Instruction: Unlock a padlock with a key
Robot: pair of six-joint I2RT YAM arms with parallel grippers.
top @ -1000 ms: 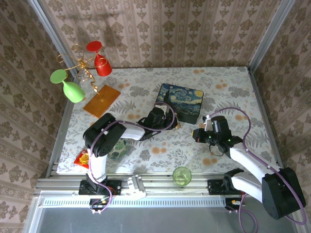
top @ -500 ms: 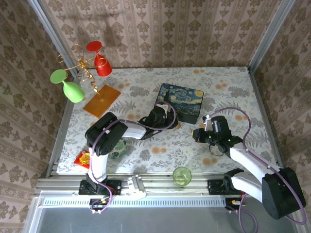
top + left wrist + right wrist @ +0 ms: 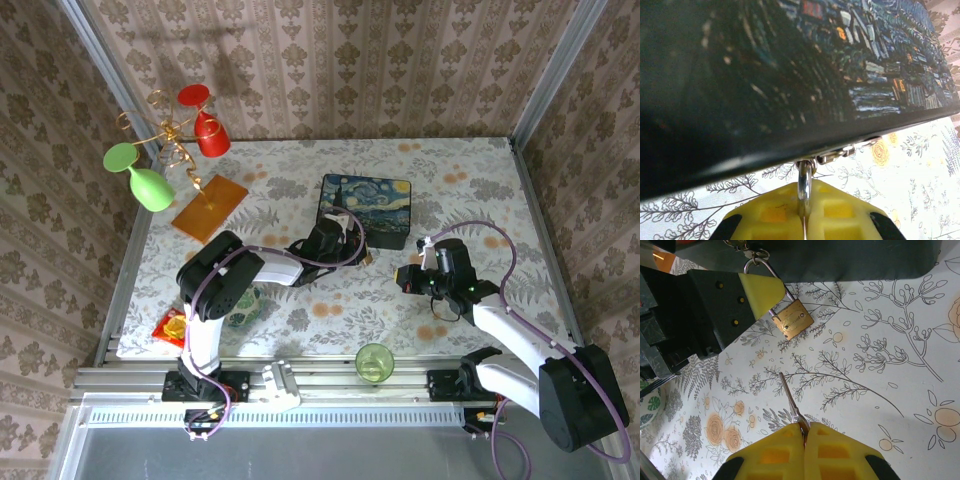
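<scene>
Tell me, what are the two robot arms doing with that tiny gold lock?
The left gripper is pinching the lock by its silver loop, which hangs from the clasp of the painted box. The right gripper holds a thin key pointed at the lock, with a gap between them. The key is not in the lock yet.
</scene>
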